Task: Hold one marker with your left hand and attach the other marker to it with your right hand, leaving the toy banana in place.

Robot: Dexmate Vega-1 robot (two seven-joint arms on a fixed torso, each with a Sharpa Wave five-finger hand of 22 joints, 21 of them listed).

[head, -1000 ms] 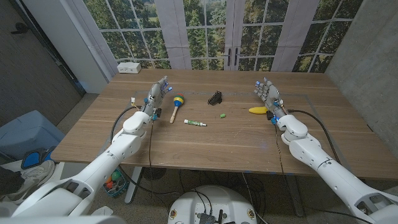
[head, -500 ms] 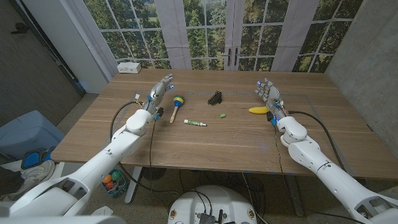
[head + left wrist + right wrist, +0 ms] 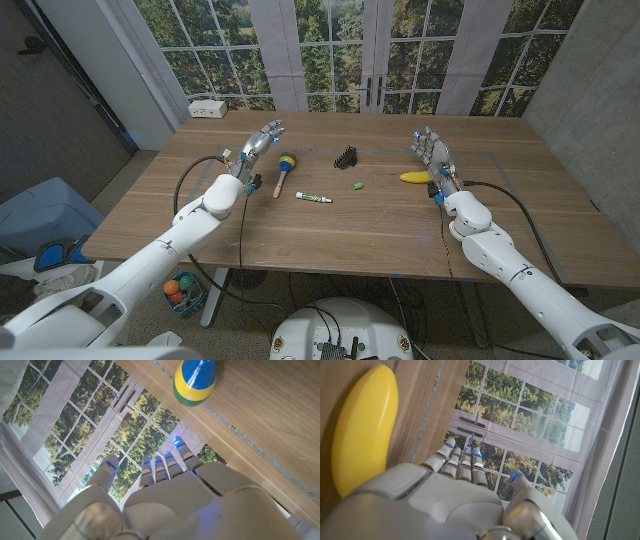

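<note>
Head view, left to right: white box (image 3: 207,108) at the far left corner of the table (image 3: 330,235), no readable label. My left hand (image 3: 258,146) raised over the table, fingers apart and extended, holding nothing. Just beside it a maraca-like toy (image 3: 284,167), head banded blue, yellow, green and red, on a pale wooden stick. Next, one marker (image 3: 313,197) lying flat near mid-table: white barrel, green label, dark print on the barrel too small to read. Beyond it a small black object (image 3: 346,157), can't tell what it is. Small green piece (image 3: 357,185) right of the marker, apart from it, maybe a cap, unclear. Toy banana (image 3: 415,177) plain yellow, no writing, lying on the table just beside my right hand (image 3: 431,152). Right hand upright, fingers apart, empty. Right wrist view: banana (image 3: 362,455) close alongside my hand (image 3: 455,492), not touching as far as I can tell.
</note>
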